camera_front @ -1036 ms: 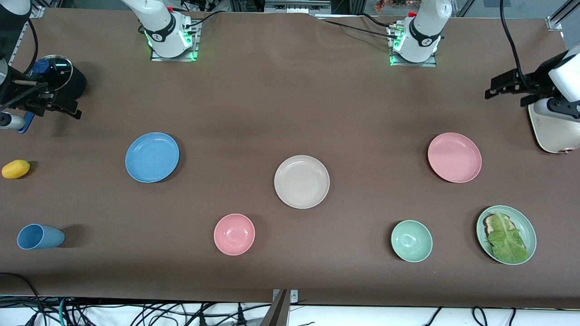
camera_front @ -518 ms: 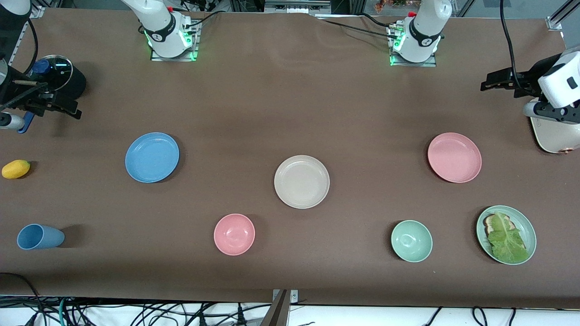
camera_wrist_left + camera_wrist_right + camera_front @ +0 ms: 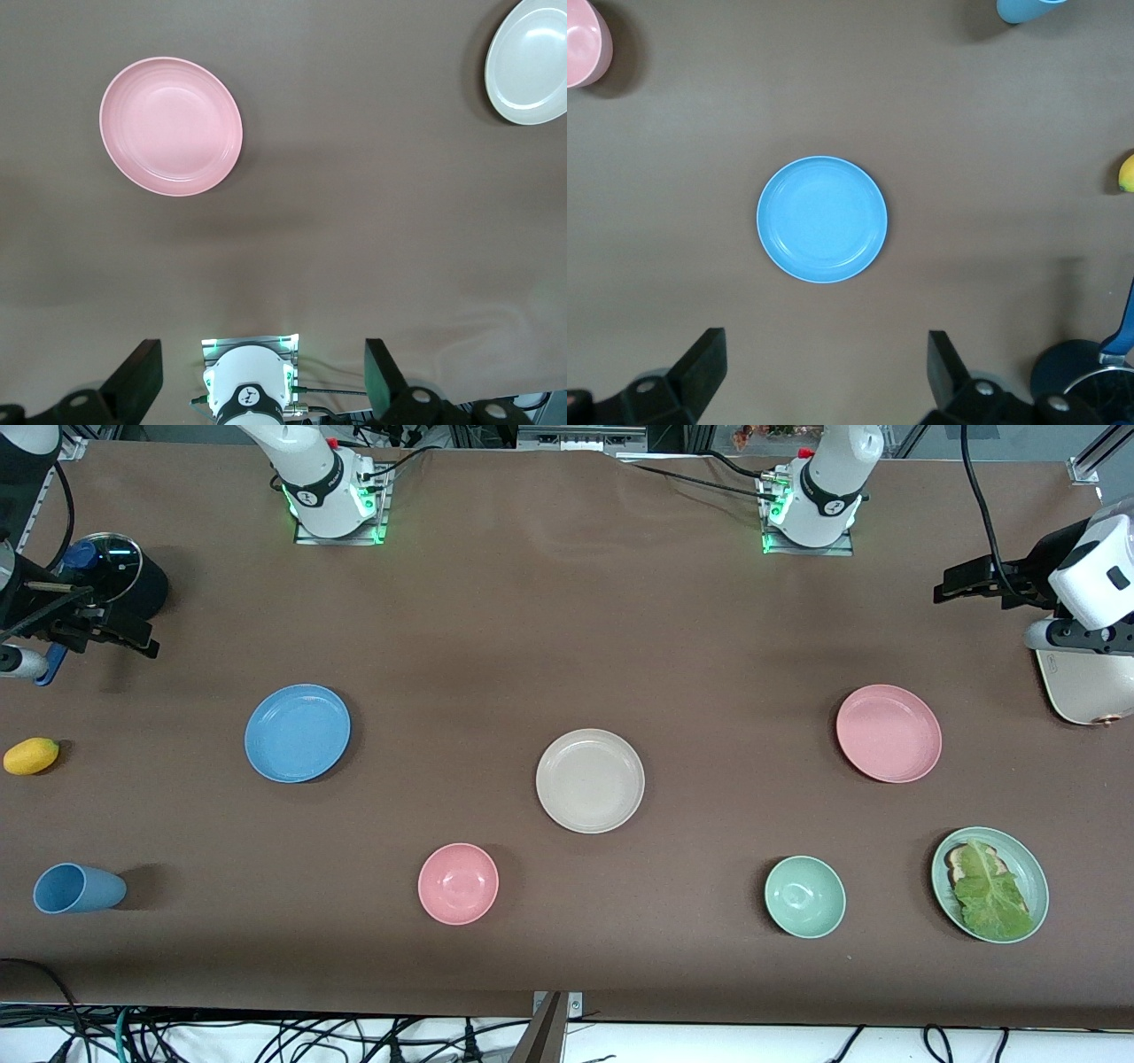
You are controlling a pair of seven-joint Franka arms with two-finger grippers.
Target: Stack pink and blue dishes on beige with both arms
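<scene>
The light blue plate [image 3: 298, 732] lies toward the right arm's end, the pink plate [image 3: 889, 733] toward the left arm's end, and the beige plate [image 3: 590, 780] between them with nothing on it. My left gripper [image 3: 944, 591] hangs open and empty, high over bare cloth at its end of the table. Its wrist view shows the pink plate [image 3: 171, 126] and the beige plate's [image 3: 530, 60] edge well away from the open left gripper [image 3: 259, 376]. My right gripper [image 3: 133, 642] is open and empty over the table by a black pot. The blue plate [image 3: 822, 219] lies apart from the right gripper [image 3: 824, 376].
A pink bowl [image 3: 458, 883], green bowl [image 3: 804, 896] and green plate with lettuce [image 3: 990, 884] sit nearer the camera. A blue cup [image 3: 78, 888], yellow fruit [image 3: 31, 755] and lidded black pot [image 3: 120, 580] crowd the right arm's end. A white appliance [image 3: 1081, 686] sits under the left wrist.
The left gripper has shifted a little away from the white appliance toward the table's middle. The right arm and all the dishes have stayed still.
</scene>
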